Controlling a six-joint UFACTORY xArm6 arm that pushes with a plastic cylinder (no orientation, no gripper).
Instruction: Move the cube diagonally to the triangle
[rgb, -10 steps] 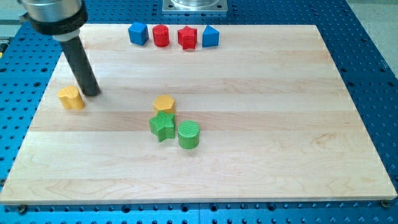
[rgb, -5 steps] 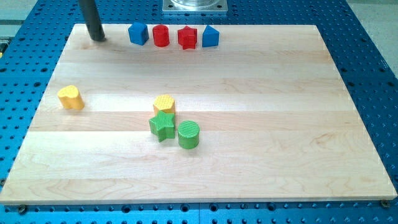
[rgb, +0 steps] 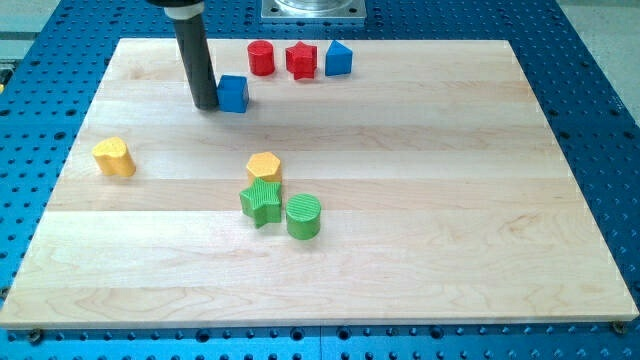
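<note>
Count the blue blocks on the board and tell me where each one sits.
2. The blue cube sits toward the view's upper left, right beside my tip. The blue triangle is at the view's top, right of the red star. None appear hidden.

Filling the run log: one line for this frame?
tip: touching blue cube, on its left | cube: out of top row | blue triangle: top row, beside red star
</note>
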